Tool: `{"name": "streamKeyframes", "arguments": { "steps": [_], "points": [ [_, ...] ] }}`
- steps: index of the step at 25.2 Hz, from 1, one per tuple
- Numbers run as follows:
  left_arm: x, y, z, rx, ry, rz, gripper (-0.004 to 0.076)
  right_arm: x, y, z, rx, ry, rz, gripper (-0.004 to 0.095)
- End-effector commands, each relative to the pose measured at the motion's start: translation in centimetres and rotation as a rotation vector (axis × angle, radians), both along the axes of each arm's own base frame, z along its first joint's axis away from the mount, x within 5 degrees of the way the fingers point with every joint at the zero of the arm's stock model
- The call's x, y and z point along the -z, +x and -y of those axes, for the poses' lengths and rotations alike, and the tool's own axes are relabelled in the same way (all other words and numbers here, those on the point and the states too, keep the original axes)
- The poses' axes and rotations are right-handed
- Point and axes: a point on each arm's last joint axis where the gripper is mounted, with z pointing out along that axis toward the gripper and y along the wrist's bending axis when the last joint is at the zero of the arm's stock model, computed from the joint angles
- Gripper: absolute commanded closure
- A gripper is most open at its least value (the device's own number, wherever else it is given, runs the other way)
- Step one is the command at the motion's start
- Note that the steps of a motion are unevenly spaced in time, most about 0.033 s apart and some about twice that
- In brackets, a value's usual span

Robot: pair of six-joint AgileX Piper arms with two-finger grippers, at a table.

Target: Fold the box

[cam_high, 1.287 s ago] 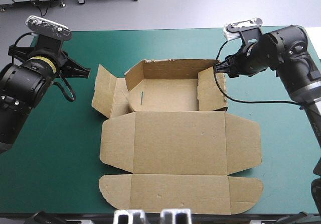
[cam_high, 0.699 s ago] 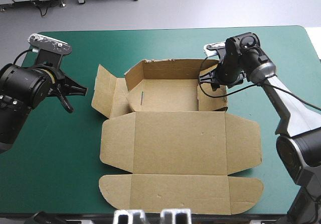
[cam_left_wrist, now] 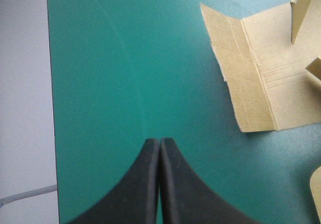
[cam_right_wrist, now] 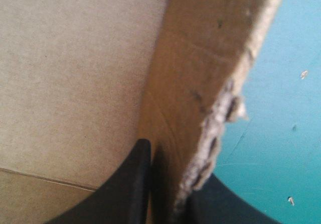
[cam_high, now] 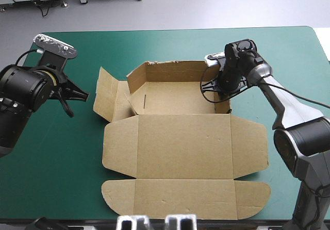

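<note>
The brown box lies mid-table with its lid flat toward the front edge. Its back wall stands raised, and a left flap is spread half open. My right gripper sits at the box's right wall. In the right wrist view this gripper is closing on the box, with the torn-edged wall between one finger inside and the other outside. My left gripper hovers left of the box, shut on nothing. Its fingers meet in a point, and the left flap lies ahead and to one side of it.
Teal-green cover surrounds the box on all sides. The table's left edge runs alongside my left gripper. The lid's rounded front flap reaches close to the table's front edge.
My right arm swung in from the right and down onto the box's right wall, taking it between its fingers. The left arm shifted slightly.
</note>
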Motion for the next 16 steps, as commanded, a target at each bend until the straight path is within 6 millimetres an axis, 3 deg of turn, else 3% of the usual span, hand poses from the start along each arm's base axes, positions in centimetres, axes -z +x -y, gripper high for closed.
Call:
{"name": "streamKeyframes", "arguments": {
  "steps": [1, 5, 11, 16],
  "points": [
    [-1.8, -0.1, -0.3, 0.025, 0.002, 0.136, 0.0732, -2.2, -0.6, 0.1, -0.014, 0.033, 0.033, 0.0921],
    [-3.7, 1.1, -0.5, -0.004, -0.014, 0.391, 0.0724, -4.7, -1.4, 0.2, -0.021, 0.072, 0.107, 0.0925],
    [-5.2, 2.4, -4.6, -0.135, -0.217, 0.556, 0.0724, -12.6, -4.5, 1.3, -0.054, 0.145, 0.324, 0.0926],
    [-4.9, 3.2, -8.2, -0.235, -0.387, 0.578, 0.0724, -17.9, -7.4, 2.6, -0.063, 0.161, 0.488, 0.0926]
  ]
}}
